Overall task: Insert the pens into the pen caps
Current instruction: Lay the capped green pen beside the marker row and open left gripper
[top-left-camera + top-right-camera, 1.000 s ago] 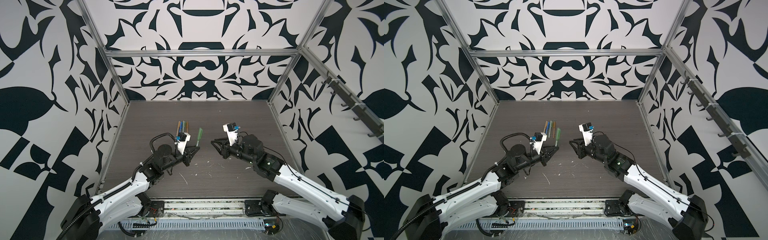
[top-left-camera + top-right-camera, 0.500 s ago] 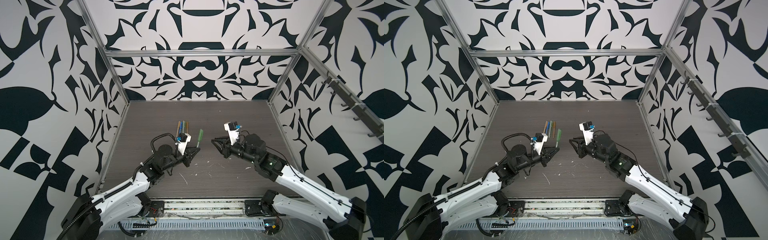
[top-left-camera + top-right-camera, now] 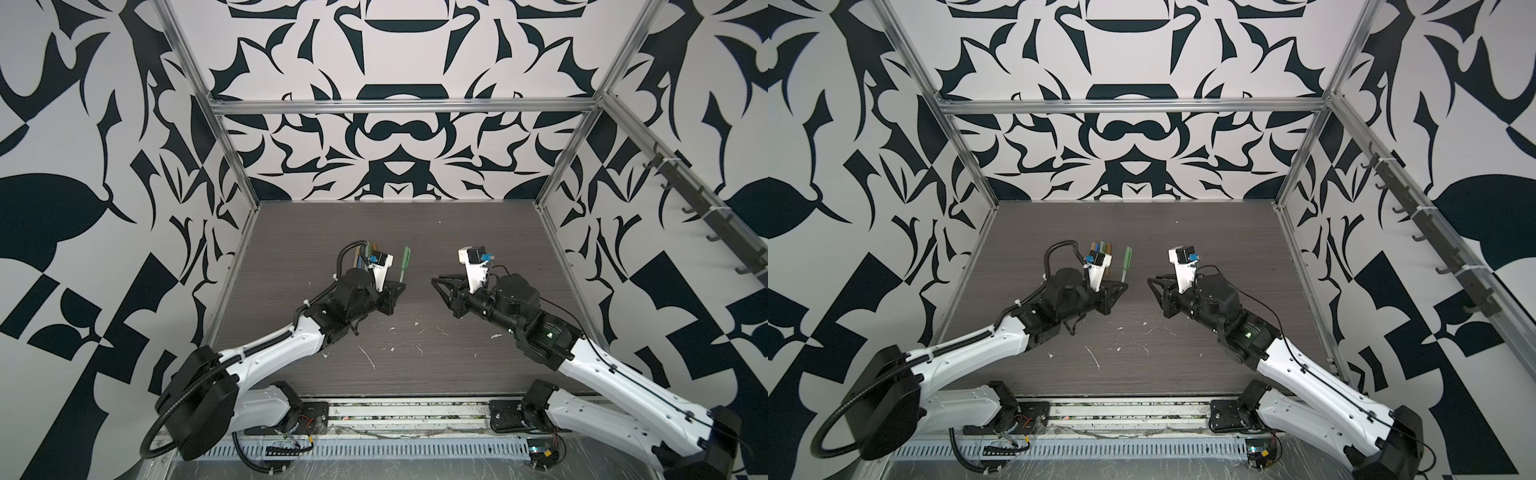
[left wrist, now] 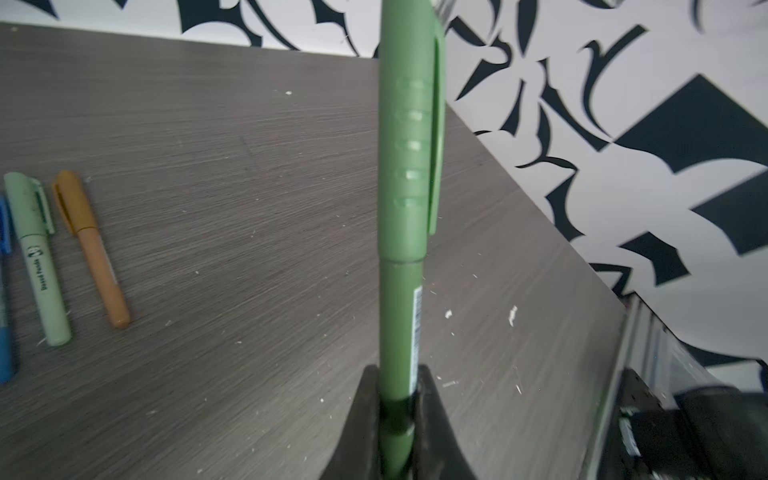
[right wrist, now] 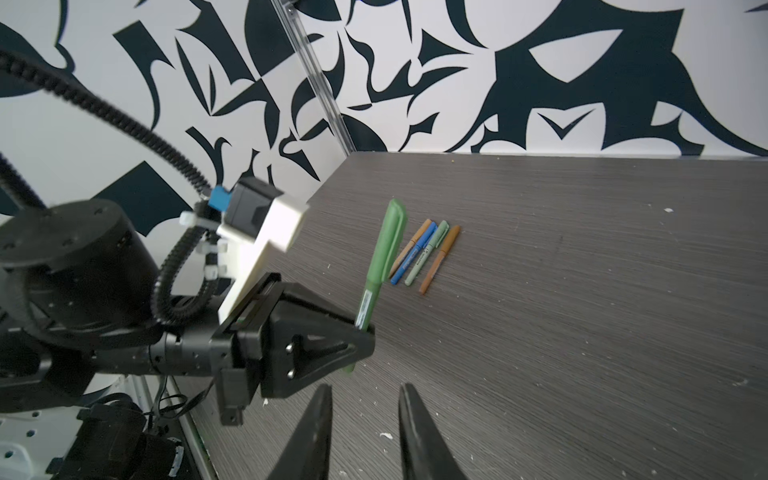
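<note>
- The left arm (image 3: pixel 266 353) comes in from the lower left of both top views. Its wrist camera housing (image 3: pixel 380 264) covers most of a row of pens lying behind it.
- That row is four capped pens (image 3: pixel 1101 248) on the bench (image 3: pixel 478 232), side by side and nearly parallel, left of frame centre.
- In the right wrist view they run left to right: tan pen (image 5: pixel 419 232), blue pen (image 5: pixel 409 259), light green pen (image 5: pixel 428 252), ochre-brown pen (image 5: pixel 440 257).
- The left wrist view, at its left edge, shows the light green cap (image 4: pixel 27 199) and the ochre-brown cap (image 4: pixel 70 195) seated on their barrels.
- The left end effector (image 3: pixel 395 286) is clenched on the dark green pen (image 3: pixel 405 262). Its two jaws press the barrel from either side near its rear end.
- The dark green cap (image 4: pixel 411 145) is fully on that pen, with its clip on the right of the frame.
- In both top views the pen slants up-frame from the jaws, just right of the row and apart from it.
- Its lower end is held clear of the bench.
- The right end effector (image 3: pixel 438 286) sits right of centre, with its tips pointing left at the other end effector and bare bench between them.
- Its fingers (image 5: pixel 320 415) stand apart with nothing between them: released.
- White flecks (image 3: pixel 370 357) dot the bench in the lower middle.
</note>
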